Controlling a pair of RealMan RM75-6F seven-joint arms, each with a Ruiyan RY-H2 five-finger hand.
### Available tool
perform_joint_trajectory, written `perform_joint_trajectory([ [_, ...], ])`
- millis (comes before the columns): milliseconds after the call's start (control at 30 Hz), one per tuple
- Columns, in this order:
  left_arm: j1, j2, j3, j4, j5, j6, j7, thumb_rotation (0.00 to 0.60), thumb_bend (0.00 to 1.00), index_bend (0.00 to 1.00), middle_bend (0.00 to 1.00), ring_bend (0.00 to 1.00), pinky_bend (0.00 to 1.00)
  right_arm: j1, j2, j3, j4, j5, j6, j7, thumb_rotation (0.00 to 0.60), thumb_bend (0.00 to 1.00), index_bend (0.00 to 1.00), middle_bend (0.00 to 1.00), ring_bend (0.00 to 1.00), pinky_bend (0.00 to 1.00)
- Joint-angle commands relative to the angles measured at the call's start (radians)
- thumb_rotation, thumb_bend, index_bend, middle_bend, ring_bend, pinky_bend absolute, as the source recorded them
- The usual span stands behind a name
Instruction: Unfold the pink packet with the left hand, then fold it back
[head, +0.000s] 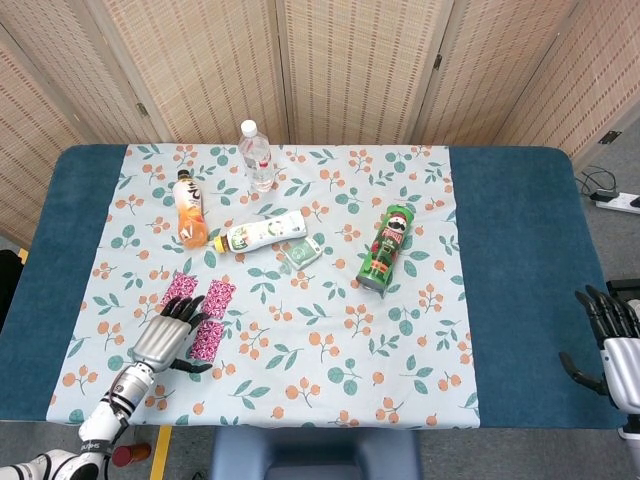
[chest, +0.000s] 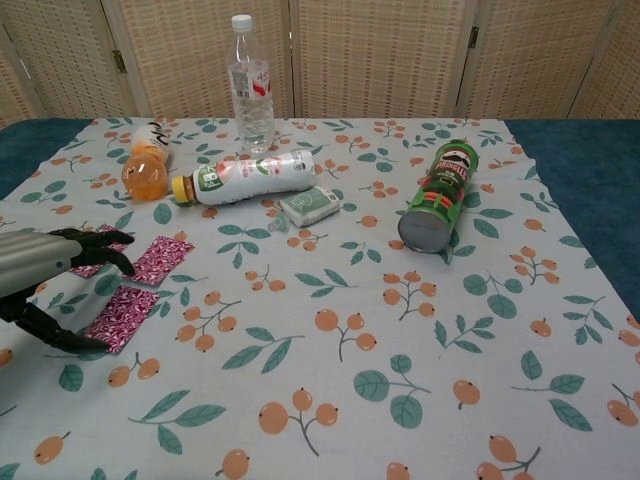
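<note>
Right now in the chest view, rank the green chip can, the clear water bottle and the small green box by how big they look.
1. Green chip can and clear water bottle: look alike; the can lies nearer, so unsure.
2. Small green box: clearly smallest.
</note>
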Motion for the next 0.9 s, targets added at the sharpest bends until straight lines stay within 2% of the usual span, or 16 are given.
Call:
perform_joint_trajectory([
  [33, -0.003, -0.005, -0.004, 0.010, -0.002, -0.007, 0.002, 0.334, 0.09, 0.22, 0.00, 0.00, 0.00, 0.000, 0.000, 0.000, -0.001, -0.001, 0.001, -0.001, 0.600, 0.33, 0.04, 0.06, 0.02, 0.00],
  [267, -0.013, -0.015, -0.001, 0.035, 0.001, -0.034, 0.022, 0.358, 0.09, 0.22, 0.00, 0.00, 0.00, -0.001, -0.002, -0.002, -0.003, 0.000, -0.001, -0.006, 0.600, 0.34, 0.04, 0.06, 0.02, 0.00],
  [633, -0.018, -0.039, -0.002, 0.082, 0.011, -0.046, 0.035, 0.472, 0.10, 0.23, 0.00, 0.00, 0.00, -0.006, -0.001, -0.004, -0.009, 0.001, 0.002, -0.010, 0.600, 0.33, 0.04, 0.06, 0.02, 0.00],
  [900, -0.025, -0.033, -0.008, 0.093, 0.005, -0.065, 0.031, 0.474, 0.11, 0.25, 0.00, 0.00, 0.00, -0.007, -0.003, -0.003, -0.009, 0.002, 0.002, -0.012, 0.600, 0.33, 0.04, 0.06, 0.02, 0.00],
])
